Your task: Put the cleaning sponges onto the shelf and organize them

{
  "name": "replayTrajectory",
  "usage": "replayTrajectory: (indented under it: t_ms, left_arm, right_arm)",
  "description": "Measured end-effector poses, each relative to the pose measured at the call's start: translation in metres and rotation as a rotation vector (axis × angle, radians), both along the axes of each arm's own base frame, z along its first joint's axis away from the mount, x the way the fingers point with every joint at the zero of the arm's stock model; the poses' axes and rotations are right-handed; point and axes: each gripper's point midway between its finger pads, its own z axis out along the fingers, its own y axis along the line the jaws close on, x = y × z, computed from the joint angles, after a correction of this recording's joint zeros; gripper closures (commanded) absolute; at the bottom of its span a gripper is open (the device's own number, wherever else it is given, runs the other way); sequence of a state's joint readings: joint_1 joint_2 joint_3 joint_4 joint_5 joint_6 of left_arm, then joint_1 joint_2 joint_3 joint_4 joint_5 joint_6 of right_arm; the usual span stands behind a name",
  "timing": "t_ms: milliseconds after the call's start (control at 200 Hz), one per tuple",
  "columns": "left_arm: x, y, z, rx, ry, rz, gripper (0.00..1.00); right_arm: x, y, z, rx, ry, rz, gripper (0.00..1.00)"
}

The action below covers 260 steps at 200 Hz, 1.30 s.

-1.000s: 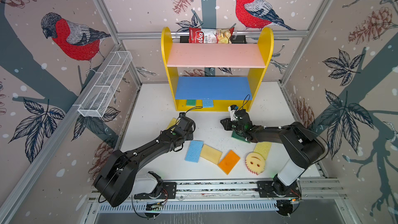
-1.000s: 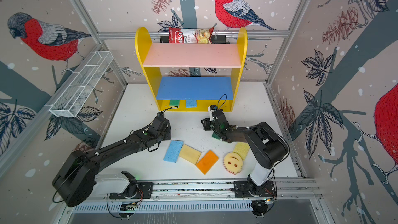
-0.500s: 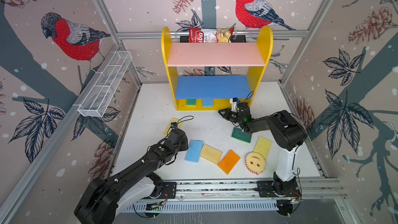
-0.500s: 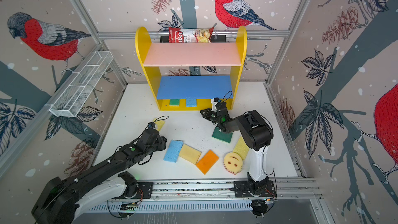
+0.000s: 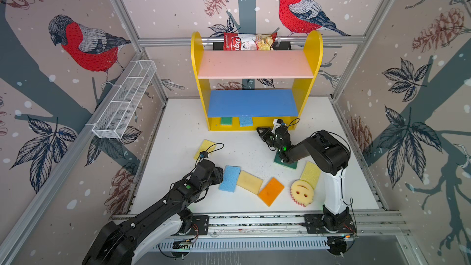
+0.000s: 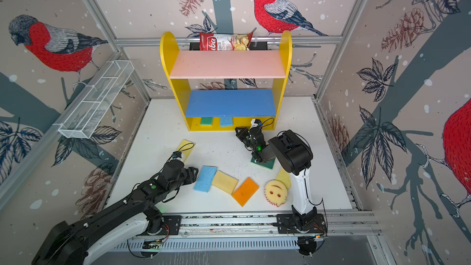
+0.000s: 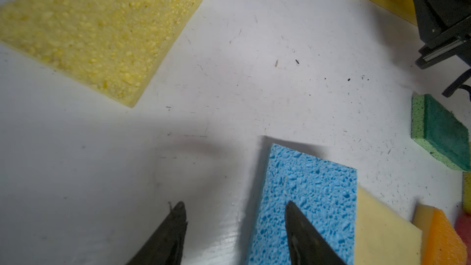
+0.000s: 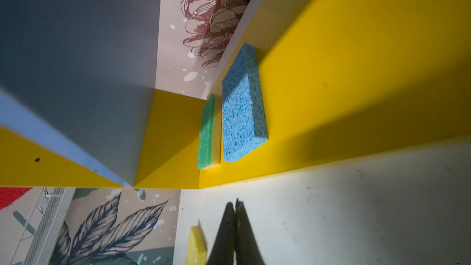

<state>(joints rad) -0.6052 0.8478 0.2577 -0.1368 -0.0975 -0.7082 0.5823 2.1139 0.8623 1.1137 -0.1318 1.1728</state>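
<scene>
The shelf (image 5: 197,72) stands at the back with a green sponge (image 5: 226,121) and a blue sponge (image 5: 246,121) on its yellow base. Loose sponges lie in front: yellow (image 5: 205,147), blue (image 5: 230,178), pale yellow (image 5: 249,182), orange (image 5: 271,191), a round smiley (image 5: 302,191), yellow-green (image 5: 311,174) and dark green (image 5: 287,163). My left gripper (image 7: 233,203) is open low over the table, one finger over the loose blue sponge (image 7: 305,187), holding nothing. My right gripper (image 8: 235,202) is shut and empty in front of the shelf base (image 8: 331,85), its arm above the dark green sponge.
A red-and-white chips bag (image 5: 248,42) sits in a black basket behind the shelf's top. A white wire basket (image 5: 125,103) hangs on the left wall. Metal frame rails (image 5: 254,221) run along the table's front edge.
My left gripper opened and drew back from the yellow sponge to the loose blue one. My right gripper, now shut, moved from the dark green sponge toward the shelf base.
</scene>
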Motion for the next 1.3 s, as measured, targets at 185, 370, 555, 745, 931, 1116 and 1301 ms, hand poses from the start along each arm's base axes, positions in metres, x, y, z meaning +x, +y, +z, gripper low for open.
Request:
replayTrajectory:
  t_ms: [185, 370, 555, 745, 931, 1116, 1301]
  left_arm:
    - [0.0, -0.003, 0.002, -0.021, -0.011, -0.011, 0.39]
    - [-0.002, -0.002, -0.003, -0.02, -0.011, -0.012, 0.4]
    - [-0.002, -0.001, -0.008, -0.012, 0.0, -0.012, 0.41]
    - [-0.002, -0.001, -0.007, -0.012, -0.001, -0.012, 0.41]
    - [-0.002, -0.001, -0.003, -0.021, -0.018, -0.01, 0.42]
    - [-0.001, 0.002, -0.003, -0.014, -0.028, 0.002, 0.42]
    - [-0.001, 0.003, -0.004, -0.007, -0.027, 0.007, 0.43]
  right_arm:
    - [0.009, 0.008, -0.002, 0.079, 0.021, -0.034, 1.0]
    - [0.024, 0.007, 0.006, 0.091, 0.008, -0.089, 1.0]
    - [0.033, 0.004, -0.007, 0.06, 0.048, -0.164, 1.0]
    - [0.045, 0.002, -0.018, 0.052, 0.075, -0.218, 1.0]
    - [0.052, 0.002, -0.026, 0.038, 0.095, -0.255, 1.0]
    - [0.056, 0.007, -0.031, 0.027, 0.122, -0.27, 1.0]
    - [0.059, 0.014, -0.033, 0.021, 0.127, -0.267, 1.0]
